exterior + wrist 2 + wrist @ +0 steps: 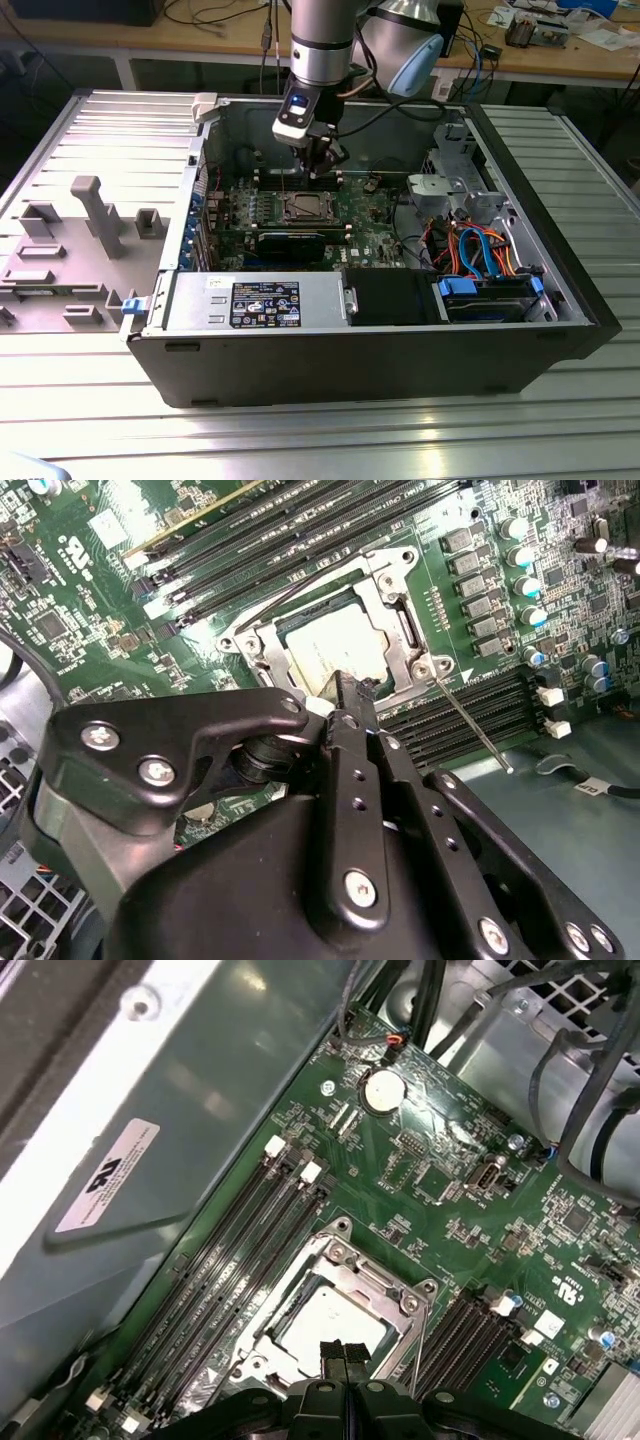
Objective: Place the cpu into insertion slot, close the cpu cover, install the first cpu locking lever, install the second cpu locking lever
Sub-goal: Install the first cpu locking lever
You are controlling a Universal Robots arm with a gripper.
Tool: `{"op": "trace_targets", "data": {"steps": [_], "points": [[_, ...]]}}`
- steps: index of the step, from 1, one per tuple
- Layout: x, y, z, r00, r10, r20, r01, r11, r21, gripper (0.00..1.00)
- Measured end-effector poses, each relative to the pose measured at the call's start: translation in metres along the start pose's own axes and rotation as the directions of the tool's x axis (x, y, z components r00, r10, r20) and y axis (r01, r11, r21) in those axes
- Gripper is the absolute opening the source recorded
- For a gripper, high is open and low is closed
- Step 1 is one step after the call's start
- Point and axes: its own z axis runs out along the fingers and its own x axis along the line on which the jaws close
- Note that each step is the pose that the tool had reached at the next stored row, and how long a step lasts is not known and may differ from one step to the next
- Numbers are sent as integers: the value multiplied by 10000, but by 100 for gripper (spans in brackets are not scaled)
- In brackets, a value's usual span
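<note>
The cpu (pixel 330 645) (pixel 322 1325) lies in the insertion slot (pixel 305 207) on the green motherboard. Its silvery-tan top shows through the window of the cpu cover (pixel 397 610) (pixel 378 1285), which lies flat over it. One thin locking lever (pixel 475 725) sticks out slantwise from a socket corner over the memory slots. Another lever (pixel 295 588) runs along the opposite side of the socket. My gripper (pixel 341 1357) (pixel 322 165) hangs just above the socket's edge, shut with nothing between its fingers. One fingertip (pixel 352 687) is close over the cover's rim.
Long memory slots (pixel 235 1250) flank the socket on two sides. A black card (pixel 292 240) lies in front of the socket, with the power supply (pixel 255 300) nearer. Cables (pixel 480 250) fill the case on the exterior view's right. A grey fixture plate (pixel 70 240) lies outside the case.
</note>
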Motion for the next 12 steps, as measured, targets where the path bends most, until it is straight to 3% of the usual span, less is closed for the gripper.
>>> {"op": "trace_targets", "data": {"steps": [12], "points": [[0,0,0,9981,-615,31,615,9981,-31,11]]}}
